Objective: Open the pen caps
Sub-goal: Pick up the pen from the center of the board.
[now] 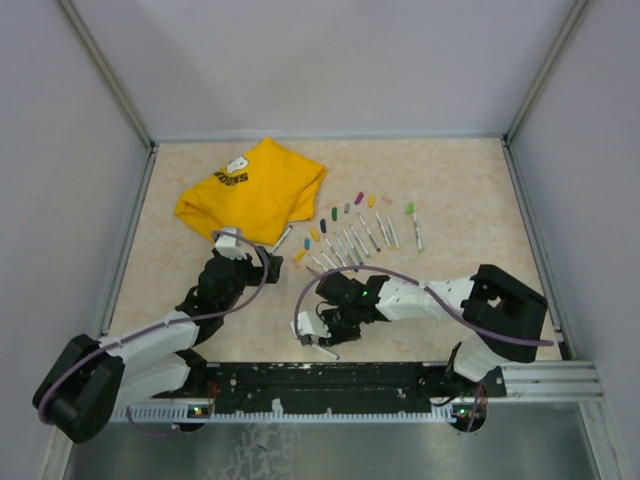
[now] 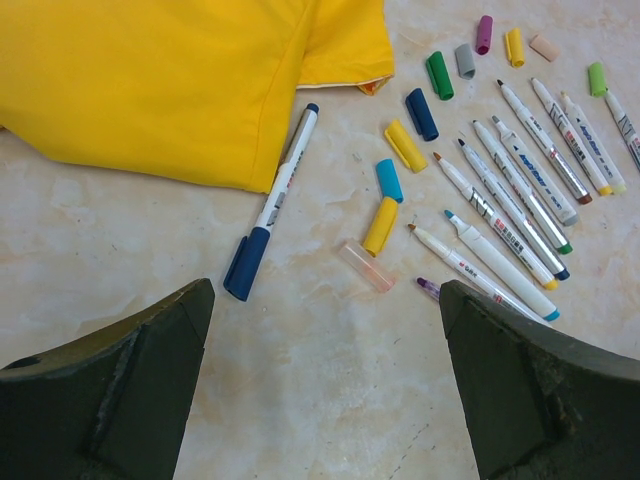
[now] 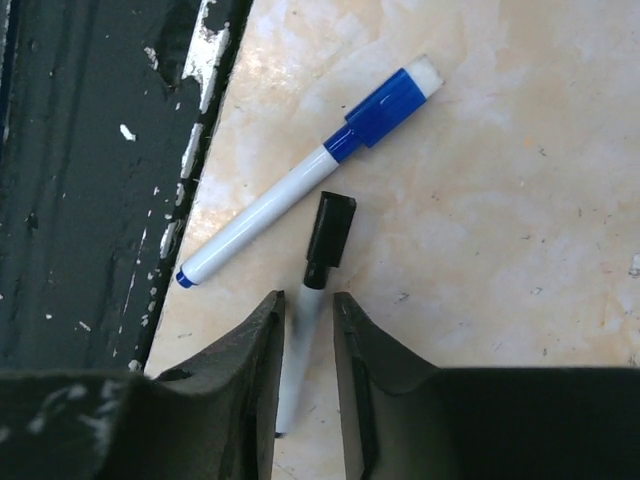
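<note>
Left gripper (image 2: pixel 325 292) wide open near loose pen caps (image 2: pixel 381 225); right gripper (image 3: pixel 307 300) jaws narrow astride 1 black-capped pen (image 3: pixel 322 245), grip unclear

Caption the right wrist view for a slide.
Right claw straddles a black-capped pen beside a blue-capped pen.

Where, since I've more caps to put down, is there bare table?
Bare table runs right of the pens to the side wall, and left of the yellow T-shirt. Crowded: the pens and pen caps beside the shirt, and the near edge, where two more pens lie at the right gripper.
</note>
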Action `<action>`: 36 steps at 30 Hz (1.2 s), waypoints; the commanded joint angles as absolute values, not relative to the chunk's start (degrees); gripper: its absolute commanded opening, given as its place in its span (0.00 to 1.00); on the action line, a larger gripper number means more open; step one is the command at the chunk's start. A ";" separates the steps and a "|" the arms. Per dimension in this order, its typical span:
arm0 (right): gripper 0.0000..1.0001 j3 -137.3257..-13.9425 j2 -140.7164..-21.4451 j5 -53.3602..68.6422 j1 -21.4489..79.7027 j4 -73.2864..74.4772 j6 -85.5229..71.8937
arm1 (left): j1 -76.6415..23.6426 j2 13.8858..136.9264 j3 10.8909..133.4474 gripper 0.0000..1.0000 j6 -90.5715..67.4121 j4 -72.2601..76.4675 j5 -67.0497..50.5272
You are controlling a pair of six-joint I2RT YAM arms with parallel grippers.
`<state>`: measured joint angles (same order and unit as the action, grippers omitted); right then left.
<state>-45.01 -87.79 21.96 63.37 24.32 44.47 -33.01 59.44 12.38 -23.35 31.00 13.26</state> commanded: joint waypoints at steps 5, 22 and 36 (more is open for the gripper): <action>0.01 -47.59 -89.25 16.21 62.82 22.46 41.16 | -32.78 58.70 12.04 1.00 -23.64 32.87 13.80; 0.11 -48.34 -89.69 10.72 57.83 20.29 37.69 | -32.78 58.51 11.99 1.00 -24.08 32.96 14.18; 0.00 -49.52 -88.55 15.10 54.60 20.35 34.92 | -32.78 50.80 6.95 0.99 -29.58 35.25 6.57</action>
<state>-47.29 -89.56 12.38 57.06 20.64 36.34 -33.01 52.88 8.71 -26.39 31.88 11.35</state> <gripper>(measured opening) 0.028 0.995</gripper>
